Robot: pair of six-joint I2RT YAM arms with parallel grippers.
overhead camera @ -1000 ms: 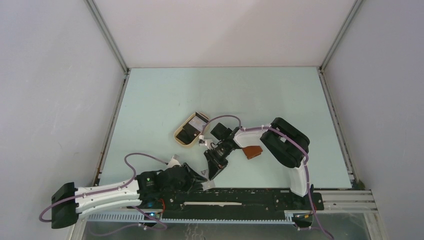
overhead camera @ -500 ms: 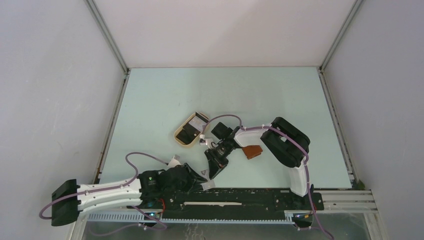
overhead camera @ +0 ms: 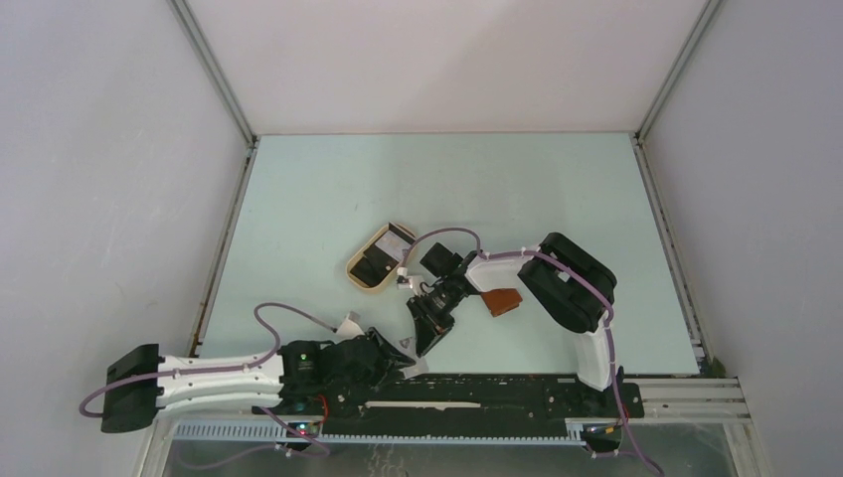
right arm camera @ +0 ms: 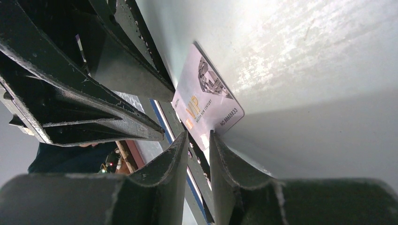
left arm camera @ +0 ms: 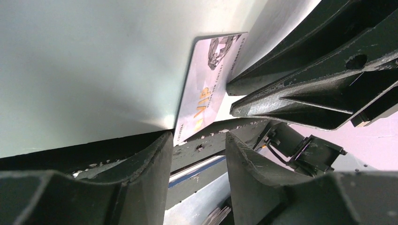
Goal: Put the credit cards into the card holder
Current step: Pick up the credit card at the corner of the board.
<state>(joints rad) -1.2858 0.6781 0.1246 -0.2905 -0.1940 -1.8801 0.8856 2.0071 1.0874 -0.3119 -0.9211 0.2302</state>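
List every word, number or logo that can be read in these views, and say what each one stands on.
"VIP": gold letters on the pale credit card, seen by both wrist cameras.
"NO.88888833": black print near one short edge of that card; the last digits are uncertain.
The small line of print beside "VIP" is too small to read.
The top view shows nothing readable.

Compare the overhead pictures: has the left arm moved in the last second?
Yes. On the left arm, the elbow end has swung up the picture, away from the front rail.
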